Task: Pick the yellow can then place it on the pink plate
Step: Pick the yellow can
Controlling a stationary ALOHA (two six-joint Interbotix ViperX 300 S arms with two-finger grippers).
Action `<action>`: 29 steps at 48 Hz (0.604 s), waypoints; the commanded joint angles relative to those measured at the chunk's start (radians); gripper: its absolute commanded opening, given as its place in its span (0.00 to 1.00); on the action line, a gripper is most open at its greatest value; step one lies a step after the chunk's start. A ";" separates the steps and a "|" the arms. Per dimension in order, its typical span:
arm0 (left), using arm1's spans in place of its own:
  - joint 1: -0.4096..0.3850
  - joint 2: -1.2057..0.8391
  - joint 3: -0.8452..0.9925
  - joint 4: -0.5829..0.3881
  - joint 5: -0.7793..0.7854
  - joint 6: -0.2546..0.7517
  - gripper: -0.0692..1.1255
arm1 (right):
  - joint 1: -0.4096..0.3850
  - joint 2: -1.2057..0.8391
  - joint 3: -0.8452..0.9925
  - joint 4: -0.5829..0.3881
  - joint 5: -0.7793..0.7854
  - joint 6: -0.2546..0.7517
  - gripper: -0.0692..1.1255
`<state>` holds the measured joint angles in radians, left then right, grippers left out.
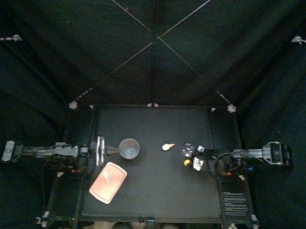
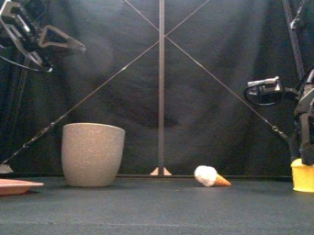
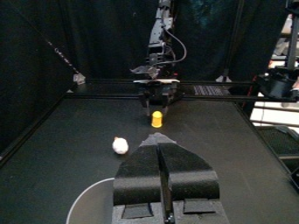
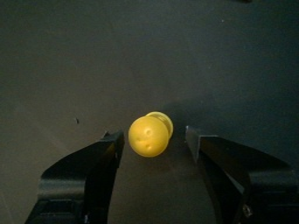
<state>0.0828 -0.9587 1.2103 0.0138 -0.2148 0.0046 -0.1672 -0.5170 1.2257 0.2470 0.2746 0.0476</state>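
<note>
The yellow can [image 4: 149,134] stands on the black table at the right, also showing at the right edge of the front view [image 2: 303,174] and far off in the left wrist view [image 3: 156,117]. My right gripper [image 4: 152,142] hangs right above it, open, with one jaw on each side and a gap to both. In the top view the can shows beside the right gripper [image 1: 198,161]. The pink plate [image 1: 107,179] lies flat at the front left. My left gripper [image 3: 163,171] is shut and holds nothing, resting at the left [image 1: 100,148] near the grey cup.
A tall grey speckled cup [image 2: 94,154] stands left of the middle. A small white and orange toy [image 2: 211,176] lies on its side near the centre, between the cup and the can.
</note>
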 commanded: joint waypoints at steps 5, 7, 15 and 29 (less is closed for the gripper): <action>0.005 0.005 -0.012 0.003 -0.006 0.000 0.06 | 0.014 0.029 -0.014 0.009 -0.034 -0.003 0.83; 0.005 0.005 -0.011 0.003 -0.006 0.000 0.06 | 0.014 0.035 -0.012 0.009 -0.041 -0.003 0.83; 0.005 0.005 -0.011 0.003 -0.005 0.000 0.06 | 0.017 0.061 -0.011 0.011 -0.060 -0.003 0.81; 0.005 0.002 -0.009 0.003 -0.006 0.000 0.06 | 0.018 0.129 -0.012 0.012 -0.083 -0.003 0.71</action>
<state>0.0844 -0.9587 1.2149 0.0138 -0.2148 0.0046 -0.1519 -0.3927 1.2257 0.2562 0.2040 0.0460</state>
